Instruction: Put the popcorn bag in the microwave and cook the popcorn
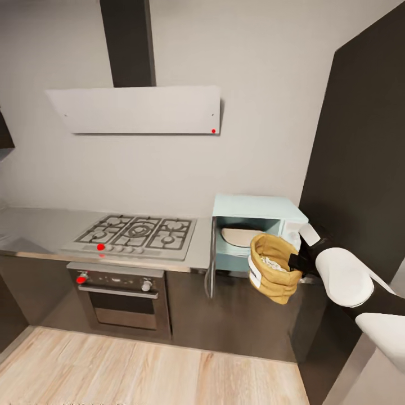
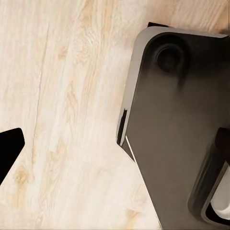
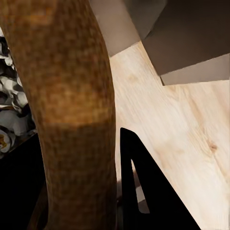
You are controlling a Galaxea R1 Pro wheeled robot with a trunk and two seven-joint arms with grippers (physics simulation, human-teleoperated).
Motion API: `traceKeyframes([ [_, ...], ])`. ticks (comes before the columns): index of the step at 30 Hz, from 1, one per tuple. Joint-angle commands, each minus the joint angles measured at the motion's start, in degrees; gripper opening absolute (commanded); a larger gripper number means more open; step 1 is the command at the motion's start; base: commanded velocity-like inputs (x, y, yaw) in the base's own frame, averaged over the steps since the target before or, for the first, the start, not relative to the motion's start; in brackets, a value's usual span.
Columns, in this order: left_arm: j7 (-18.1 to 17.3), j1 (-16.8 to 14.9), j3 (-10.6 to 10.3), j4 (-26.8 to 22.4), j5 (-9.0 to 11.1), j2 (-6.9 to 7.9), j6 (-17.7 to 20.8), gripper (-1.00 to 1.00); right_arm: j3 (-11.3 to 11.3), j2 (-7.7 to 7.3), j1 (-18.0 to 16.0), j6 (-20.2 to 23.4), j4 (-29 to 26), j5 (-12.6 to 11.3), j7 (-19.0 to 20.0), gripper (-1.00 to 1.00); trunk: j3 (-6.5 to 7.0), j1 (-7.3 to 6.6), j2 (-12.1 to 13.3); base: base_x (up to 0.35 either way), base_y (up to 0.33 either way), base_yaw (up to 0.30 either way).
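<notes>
The pale mint-blue microwave (image 1: 256, 207) stands on the countertop (image 1: 34, 228) with its door (image 1: 212, 264) swung wide open, showing a pale round plate (image 1: 239, 236) inside. The tan popcorn bag (image 1: 274, 277) hangs just in front of the opening, below its floor level and slightly tilted. My right gripper (image 1: 295, 262) is shut on the bag's thick rolled rim (image 3: 67, 96). Whitish popcorn (image 1: 271, 262) fills the bag, and the popcorn (image 3: 12, 105) also appears in the right wrist view. In the left wrist view one black fingertip (image 2: 9, 148) hangs over the wooden floor with nothing held.
A gas hob (image 1: 138, 233) with a steel oven (image 1: 121, 301) under it lies left of the microwave, and a white slanted hood (image 1: 138, 109) hangs above. A tall dark cabinet (image 1: 360, 169) stands close on the right. My dark base (image 2: 177, 129) shows under the left arm.
</notes>
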Motion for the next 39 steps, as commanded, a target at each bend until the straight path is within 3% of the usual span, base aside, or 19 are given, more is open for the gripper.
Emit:
traceKeyframes([
  [1, 0.04, 0.04, 0.19, -0.09, 0.01, -0.02, 0.04, 1.00, -0.28, 0.00, -0.01, 0.17, 0.01, -0.04, -0.23, -1.00, 0.00, 0.03, -0.02, 0.076, -0.121, 0.278],
  [8, 0.04, 0.04, 0.19, -0.09, 0.01, -0.02, 0.04, 1.00, -0.35, 0.00, -0.01, 0.18, 0.05, -0.19, -0.23, -1.00, 0.00, 0.03, -0.02, 0.012, -0.019, 0.236],
  [24, 0.04, 0.04, 0.19, -0.09, 0.01, 0.01, 0.01, 1.00, -0.36, 0.35, -0.01, 0.18, 0.06, -0.21, -0.23, -1.00, 0.00, 0.03, -0.02, 0.003, -0.003, 0.054],
  [39, -0.11, 0.04, 0.19, -0.09, 0.01, -0.01, 0.04, 1.00, -0.36, 0.35, -0.01, 0.18, 0.06, -0.21, -0.23, -1.00, 0.00, 0.03, -0.02, 0.118, -0.076, 0.001],
])
